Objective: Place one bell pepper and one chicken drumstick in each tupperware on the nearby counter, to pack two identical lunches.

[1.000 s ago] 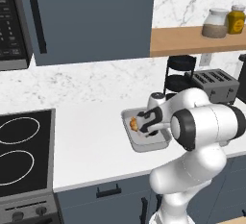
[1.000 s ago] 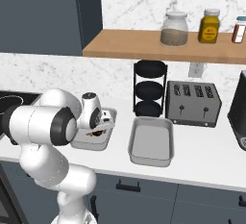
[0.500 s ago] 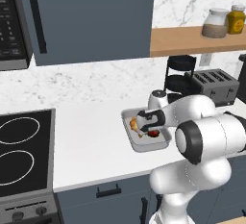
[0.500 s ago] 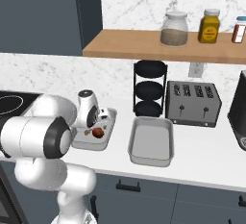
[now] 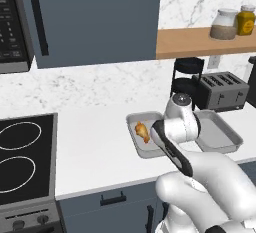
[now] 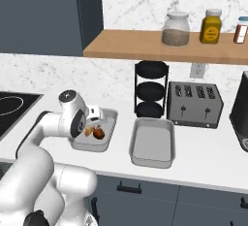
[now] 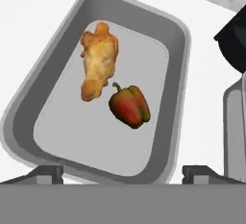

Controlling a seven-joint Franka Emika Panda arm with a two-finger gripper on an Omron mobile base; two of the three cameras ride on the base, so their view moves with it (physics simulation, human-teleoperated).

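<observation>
Tool open over tupperware, white counter.

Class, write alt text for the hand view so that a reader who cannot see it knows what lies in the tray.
A shallow grey tupperware on a white counter holds one golden chicken drumstick and, beside it, one dark-red bell pepper. The gripper hangs above with its jaws open and empty. The rim of a second tray shows at the right edge.

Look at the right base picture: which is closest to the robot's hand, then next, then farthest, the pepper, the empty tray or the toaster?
1. Pepper: right beside the open gripper, in the left tray.
2. Empty tray: next along the counter, to the right.
3. Toaster: farthest, right and back by the wall.
</observation>
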